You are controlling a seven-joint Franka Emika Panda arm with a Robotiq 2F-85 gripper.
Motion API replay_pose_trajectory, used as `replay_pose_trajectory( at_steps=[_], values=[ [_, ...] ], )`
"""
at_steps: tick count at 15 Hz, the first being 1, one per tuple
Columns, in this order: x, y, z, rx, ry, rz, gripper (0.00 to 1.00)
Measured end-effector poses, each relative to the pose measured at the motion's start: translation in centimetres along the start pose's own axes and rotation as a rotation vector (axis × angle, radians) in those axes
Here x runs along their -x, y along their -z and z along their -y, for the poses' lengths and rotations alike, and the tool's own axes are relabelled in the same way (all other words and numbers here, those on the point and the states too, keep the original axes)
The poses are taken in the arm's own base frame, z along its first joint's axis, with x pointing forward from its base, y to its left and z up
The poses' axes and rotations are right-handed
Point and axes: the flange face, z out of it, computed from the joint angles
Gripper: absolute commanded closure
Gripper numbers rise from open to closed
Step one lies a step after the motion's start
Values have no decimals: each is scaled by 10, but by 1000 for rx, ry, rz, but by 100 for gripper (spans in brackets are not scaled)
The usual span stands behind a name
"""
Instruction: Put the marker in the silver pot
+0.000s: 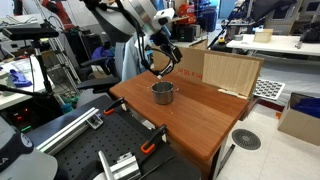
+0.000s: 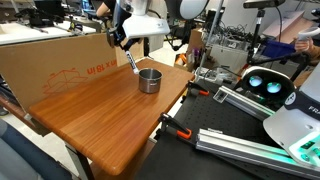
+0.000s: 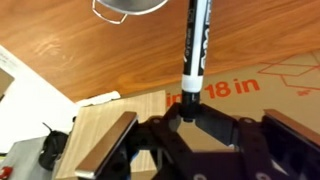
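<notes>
The gripper [image 2: 127, 48] is clamped narrow on the upper end of the marker [image 2: 132, 62].

Marker: long axis slanted, free end pointing down towards the silver pot [image 2: 149, 80], held in the air just beside its rim. In the wrist view it runs straight out from the gripper [image 3: 190, 112].

Arm [image 2: 145, 22]: reaches down from above, wrist tilted.

The pot stands upright on the wooden counter [image 2: 110, 120], near the cardboard box [image 2: 50, 60].

The brown wooden table [image 2: 95, 115] fills mid-frame; the pot [image 2: 149, 80] stands upright on it, upper centre.
</notes>
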Motion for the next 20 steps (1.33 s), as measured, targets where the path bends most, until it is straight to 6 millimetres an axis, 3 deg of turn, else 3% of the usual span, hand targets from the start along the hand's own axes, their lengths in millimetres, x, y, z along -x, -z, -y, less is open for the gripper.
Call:
replay_pose_trajectory(
  at_steps=[8,19,20],
  values=[
    [12,6,-16,-4,7,-31,94],
    [50,-12,-32,41,18,43,94],
    [52,-15,-33,47,19,47,51]
  ],
)
